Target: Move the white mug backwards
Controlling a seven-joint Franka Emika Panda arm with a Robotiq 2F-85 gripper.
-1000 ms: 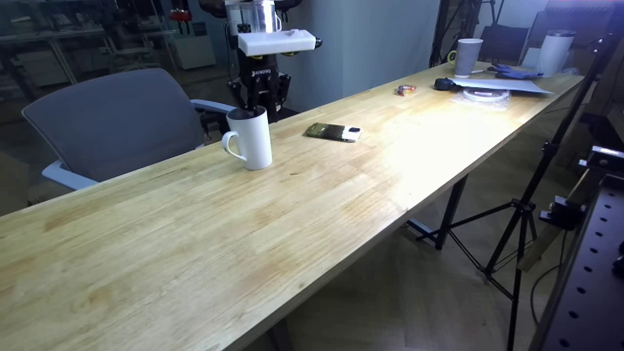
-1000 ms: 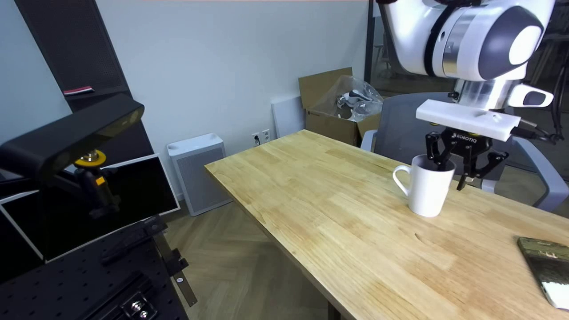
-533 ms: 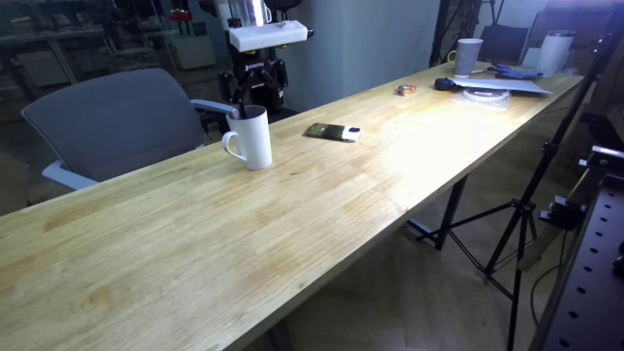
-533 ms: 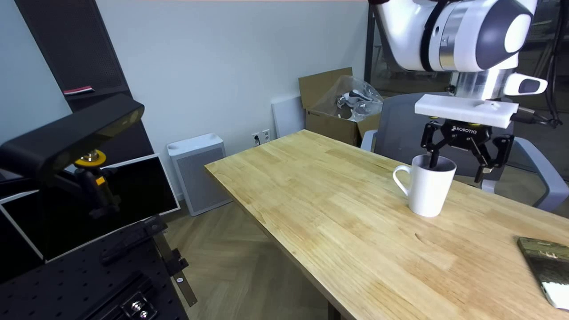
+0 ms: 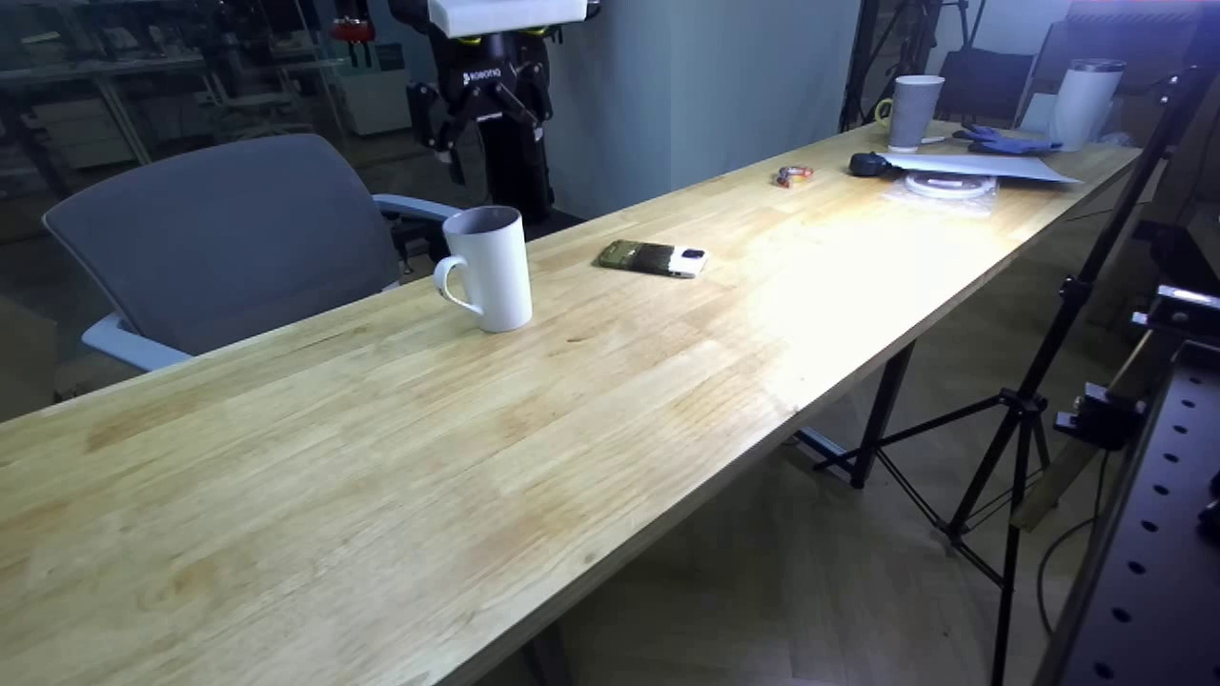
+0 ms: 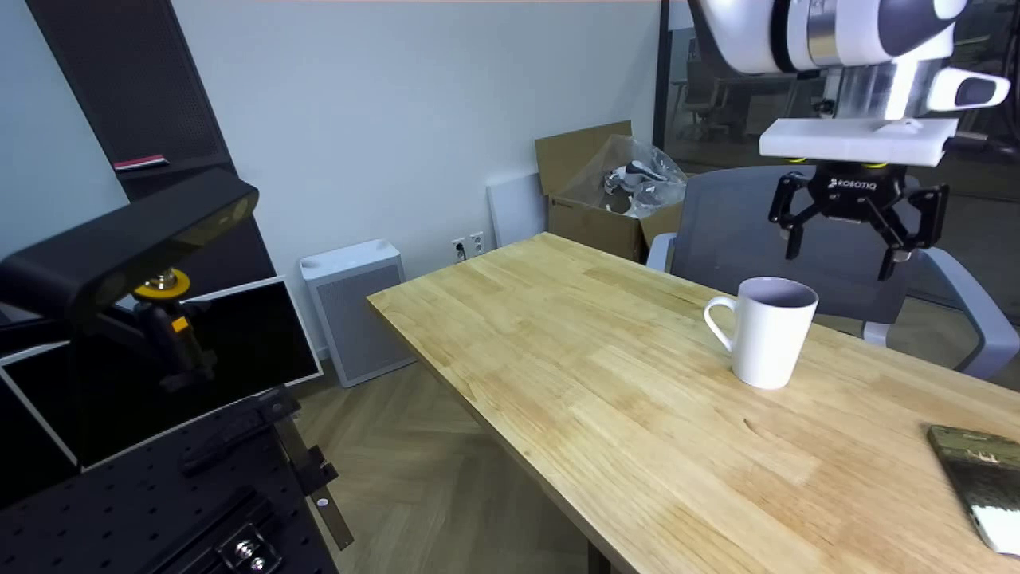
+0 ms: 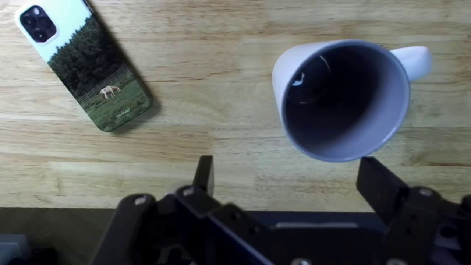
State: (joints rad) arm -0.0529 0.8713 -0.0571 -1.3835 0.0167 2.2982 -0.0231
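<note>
The white mug stands upright on the wooden table near the edge by the chair, its handle pointing left in both exterior views. From above, in the wrist view, I look into the dark inside of the mug, handle to the right. My gripper hangs in the air higher than the rim and off to the right of the mug in an exterior view. Its black fingers are spread wide with nothing between them. In the wrist view the right fingertip overlaps the mug's lower rim in the picture, but the exterior views show them apart.
A phone with a landscape case lies on the table not far from the mug. Behind that table edge is a grey office chair. Farther along sit a patterned cup, blue gloves and a white tumbler.
One finger was inside the mug a second ago. The jaws have spread wider, and the gripper has risen out and clear of the rim. The mug has stayed in place.
</note>
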